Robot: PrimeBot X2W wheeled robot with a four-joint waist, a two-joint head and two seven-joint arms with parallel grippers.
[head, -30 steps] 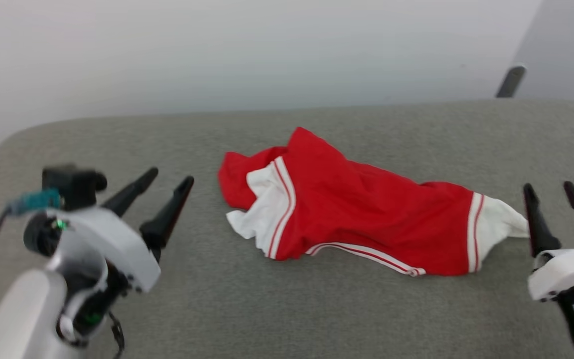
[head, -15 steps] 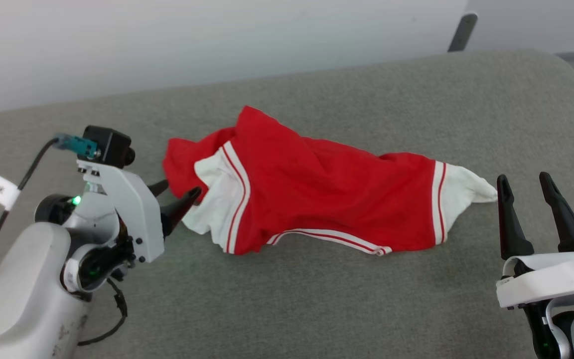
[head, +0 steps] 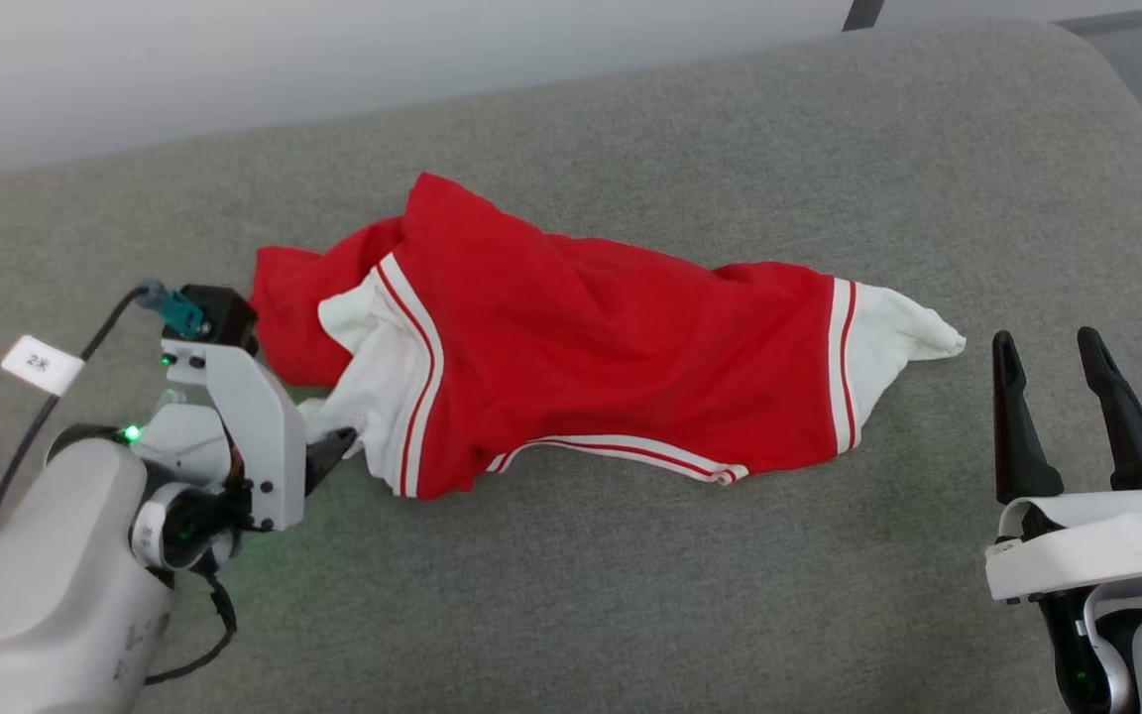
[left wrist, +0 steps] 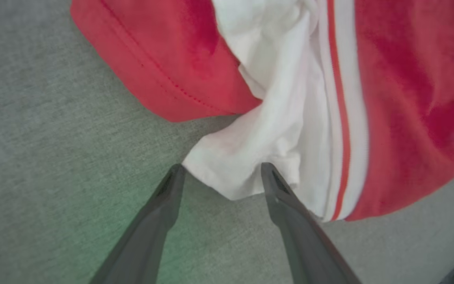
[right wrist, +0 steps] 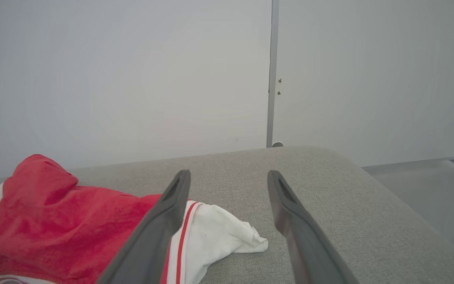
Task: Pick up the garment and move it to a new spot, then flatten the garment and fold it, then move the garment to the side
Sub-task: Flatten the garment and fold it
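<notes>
The garment (head: 591,337) is a red shirt with white sleeves and striped trim, lying crumpled across the middle of the grey cushioned surface (head: 630,595). My left gripper (head: 328,444) is low at its left end. In the left wrist view the left gripper (left wrist: 222,169) is open, and the corner of the white sleeve (left wrist: 246,165) lies between its fingertips. My right gripper (head: 1045,342) stands open just right of the garment's other white sleeve (head: 893,332), apart from it. The right wrist view shows the right gripper (right wrist: 229,174) empty, with the garment (right wrist: 53,209) at lower left.
A white wall (head: 234,59) backs the surface. The surface's rounded right edge (right wrist: 373,177) drops to a grey floor (right wrist: 428,189). A dark post (head: 858,12) stands at the far right corner. A tagged cable (head: 41,362) trails from my left wrist.
The head camera has tilted down and shifted. My left gripper has moved in and down to the garment's left white sleeve. The right gripper has kept its place, open.
</notes>
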